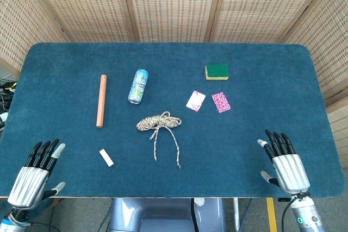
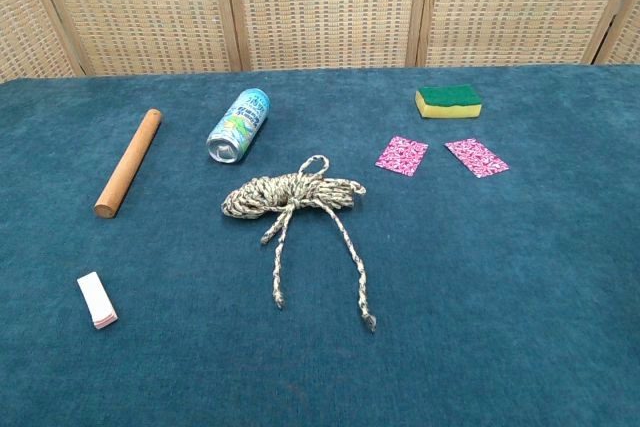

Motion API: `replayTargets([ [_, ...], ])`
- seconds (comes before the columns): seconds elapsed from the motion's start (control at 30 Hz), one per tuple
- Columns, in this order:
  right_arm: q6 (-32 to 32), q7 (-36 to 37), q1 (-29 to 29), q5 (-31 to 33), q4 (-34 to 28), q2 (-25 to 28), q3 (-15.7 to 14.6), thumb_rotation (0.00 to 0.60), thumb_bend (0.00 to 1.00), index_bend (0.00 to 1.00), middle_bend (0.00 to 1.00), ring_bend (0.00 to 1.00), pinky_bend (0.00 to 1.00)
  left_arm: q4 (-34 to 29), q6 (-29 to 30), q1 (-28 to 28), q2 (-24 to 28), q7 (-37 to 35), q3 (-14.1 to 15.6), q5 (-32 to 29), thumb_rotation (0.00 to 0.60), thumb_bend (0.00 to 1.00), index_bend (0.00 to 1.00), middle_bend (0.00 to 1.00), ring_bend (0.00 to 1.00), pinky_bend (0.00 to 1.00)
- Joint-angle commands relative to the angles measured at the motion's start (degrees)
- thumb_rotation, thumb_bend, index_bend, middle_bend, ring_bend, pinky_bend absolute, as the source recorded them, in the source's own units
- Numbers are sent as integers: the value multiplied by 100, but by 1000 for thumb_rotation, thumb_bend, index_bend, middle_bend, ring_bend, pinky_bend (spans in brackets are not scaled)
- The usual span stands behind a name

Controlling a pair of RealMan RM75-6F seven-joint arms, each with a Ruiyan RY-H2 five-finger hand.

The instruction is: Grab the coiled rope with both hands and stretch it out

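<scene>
The coiled rope [image 1: 158, 121] is a beige speckled bundle lying mid-table, with two loose ends trailing toward the front edge; the chest view shows the rope [image 2: 292, 195] at centre. My left hand [image 1: 33, 174] hovers at the front left corner of the table, fingers extended and apart, holding nothing. My right hand [image 1: 284, 163] is at the front right, over the table's edge, fingers straight and spread, also empty. Both hands are far from the rope. Neither hand appears in the chest view.
On the blue cloth table [image 1: 261, 107] lie a wooden stick [image 1: 101, 100], a drink can [image 1: 138, 86] on its side, a small white block [image 1: 106, 157], two pink cards [image 1: 208, 101] and a green-yellow sponge [image 1: 217, 71]. Wicker screens stand behind.
</scene>
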Motion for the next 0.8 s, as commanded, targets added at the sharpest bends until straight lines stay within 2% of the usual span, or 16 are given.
replayTargets([
  [0.03,-640,149,713,-619,109,30,119,600,0,299,0,0,0,-33,-95,-42,-21,72,-41,-91,600,0,0,0,0,0],
  [0.17,-1697,95,1515,-886,-34,39,165,600,40,372,0,0,0,-65,-186,-76,-63,177,-89,-209,600,0,0,0,0,0],
  [0.37,-2960,-245,2391,-569,69,-477,374,600,174,415,0,0,0,-84,-332,-134,-111,276,-139,-380,600,0,0,0,0,0],
  [0.53,-3549,-678,2812,-202,222,-921,501,600,272,418,0,0,0,-78,-435,-172,-138,324,-161,-505,600,0,0,0,0,0],
  [0.8,-4010,-1410,3267,471,461,-1710,654,600,295,432,0,0,0,-65,-552,-234,-164,354,-175,-627,600,0,0,0,0,0],
])
